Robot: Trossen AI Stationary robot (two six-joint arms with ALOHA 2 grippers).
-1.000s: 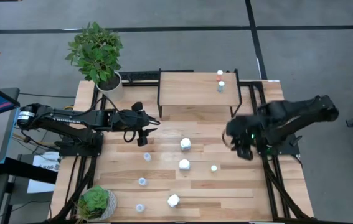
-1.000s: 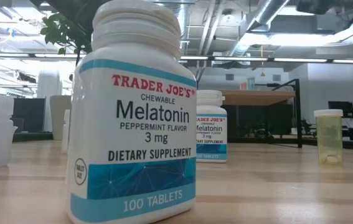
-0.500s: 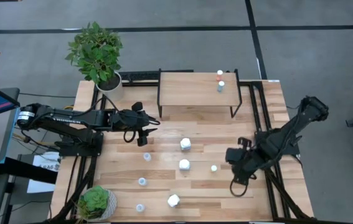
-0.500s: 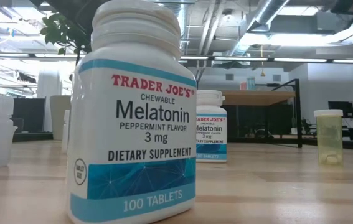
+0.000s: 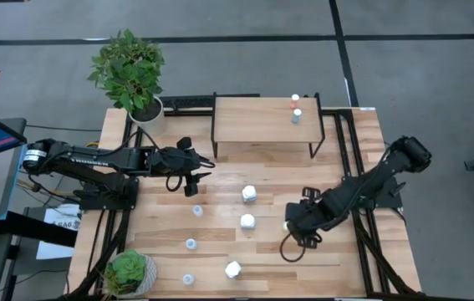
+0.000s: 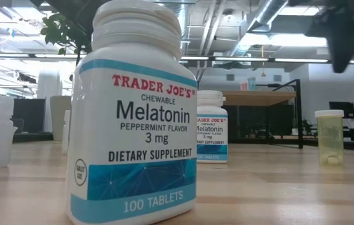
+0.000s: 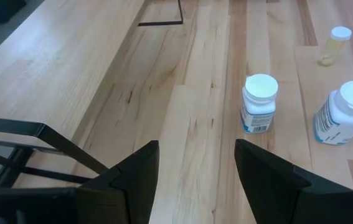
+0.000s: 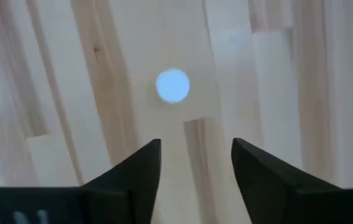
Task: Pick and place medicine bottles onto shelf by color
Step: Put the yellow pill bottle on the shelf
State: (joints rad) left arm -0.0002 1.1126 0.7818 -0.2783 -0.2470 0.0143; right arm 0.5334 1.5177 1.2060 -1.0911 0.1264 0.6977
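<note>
My right gripper (image 5: 293, 227) is open and points down above a small yellowish bottle with a pale cap (image 8: 173, 85), which stands upright on the table (image 6: 329, 136). It touches nothing. The shelf (image 5: 257, 125) at the far middle carries a white-capped red bottle (image 5: 295, 99) and a pale one (image 5: 297, 115). Three chunky white bottles (image 5: 249, 194) (image 5: 247, 221) (image 5: 233, 269) and three small pale ones (image 5: 196, 211) (image 5: 191, 244) (image 5: 187, 279) stand on the table. My left gripper (image 5: 195, 180) waits, open and empty, left of the shelf.
A potted plant (image 5: 132, 75) stands at the far left corner and a smaller one (image 5: 128, 272) at the near left corner. The big melatonin bottle (image 6: 133, 112) fills the low view's foreground. Bare table lies at the near right (image 5: 362, 267).
My right gripper has gone toward the table's near edge and left, and down over the small pale-capped bottle. It has turned to point down. The bottles have stayed where they were.
</note>
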